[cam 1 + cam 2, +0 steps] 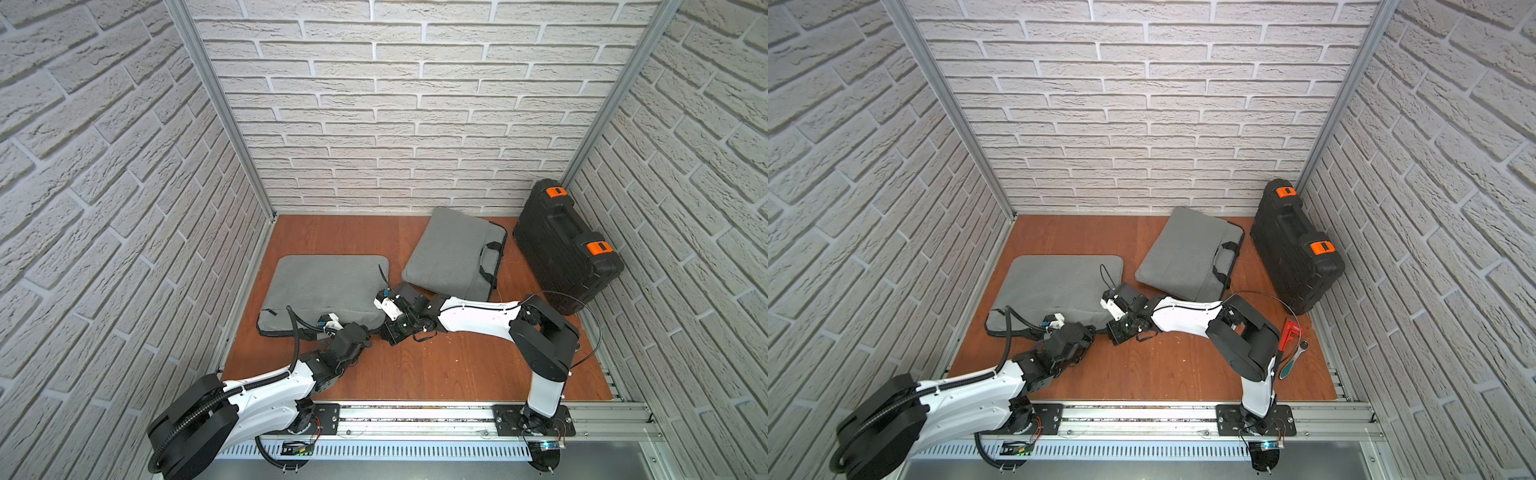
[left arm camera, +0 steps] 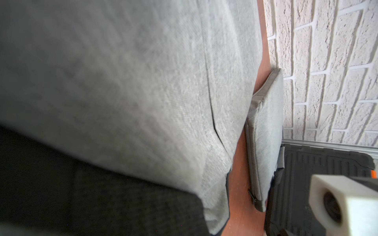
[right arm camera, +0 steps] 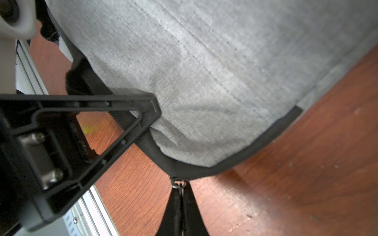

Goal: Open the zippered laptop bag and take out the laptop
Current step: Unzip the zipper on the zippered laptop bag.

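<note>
We see 2 arms stretched forward and low, wrists converging; left gripper [image 1: 369, 331] and right gripper [image 3: 181, 187] both clamped closed, tips close together.

Soft, even light falls from overhead in both top views. The arms throw only faint shadows on the wooden floor [image 1: 415, 374], and the brick walls [image 1: 83, 208] bend at the frame edges. In the left wrist view the laptop bag [image 2: 122, 81] blurs and darkens towards the left pincer [image 3: 152, 111]. At the tips of the right pincer [image 3: 181, 191] the zipper pull [image 3: 179, 183] is sharp, with a pale sheen on the floor just beyond.
</note>
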`<state>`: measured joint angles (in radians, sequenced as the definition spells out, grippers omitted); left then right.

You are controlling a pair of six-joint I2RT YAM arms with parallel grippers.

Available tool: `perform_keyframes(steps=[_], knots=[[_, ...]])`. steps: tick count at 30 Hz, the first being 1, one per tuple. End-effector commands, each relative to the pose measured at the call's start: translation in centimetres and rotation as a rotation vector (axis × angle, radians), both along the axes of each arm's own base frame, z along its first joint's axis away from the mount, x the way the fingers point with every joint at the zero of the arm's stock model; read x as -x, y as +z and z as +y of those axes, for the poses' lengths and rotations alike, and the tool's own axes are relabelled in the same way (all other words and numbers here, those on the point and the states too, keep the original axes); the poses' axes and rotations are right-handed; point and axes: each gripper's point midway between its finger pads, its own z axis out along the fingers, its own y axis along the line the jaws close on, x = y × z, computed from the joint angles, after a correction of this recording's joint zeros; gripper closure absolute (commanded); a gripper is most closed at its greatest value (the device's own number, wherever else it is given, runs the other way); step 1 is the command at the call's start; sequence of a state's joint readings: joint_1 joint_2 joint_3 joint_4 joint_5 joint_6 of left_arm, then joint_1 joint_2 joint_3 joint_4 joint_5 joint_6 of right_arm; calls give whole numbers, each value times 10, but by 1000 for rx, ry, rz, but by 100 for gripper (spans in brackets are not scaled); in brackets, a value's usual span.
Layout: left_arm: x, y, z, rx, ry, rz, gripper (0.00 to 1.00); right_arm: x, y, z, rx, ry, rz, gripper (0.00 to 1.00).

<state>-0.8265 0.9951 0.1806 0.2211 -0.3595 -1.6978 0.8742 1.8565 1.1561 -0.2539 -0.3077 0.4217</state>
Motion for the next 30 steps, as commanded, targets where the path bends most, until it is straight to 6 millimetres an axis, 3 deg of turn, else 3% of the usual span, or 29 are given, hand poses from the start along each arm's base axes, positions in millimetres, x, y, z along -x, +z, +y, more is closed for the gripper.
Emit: perform_keyframes(steps=[1,16,25,30], knots=[[5,-12,28,-87,68,19,100,-6,6,-30,73,-38,-18,94],[18,-11,50,-116,95,29,100,-48,-3,-54,108,-101,-55,94],[27,-21,58,-135,106,74,100,-73,-8,-69,169,-171,-109,94],[26,-20,60,-122,106,67,100,-76,-8,-60,139,-158,-102,94]])
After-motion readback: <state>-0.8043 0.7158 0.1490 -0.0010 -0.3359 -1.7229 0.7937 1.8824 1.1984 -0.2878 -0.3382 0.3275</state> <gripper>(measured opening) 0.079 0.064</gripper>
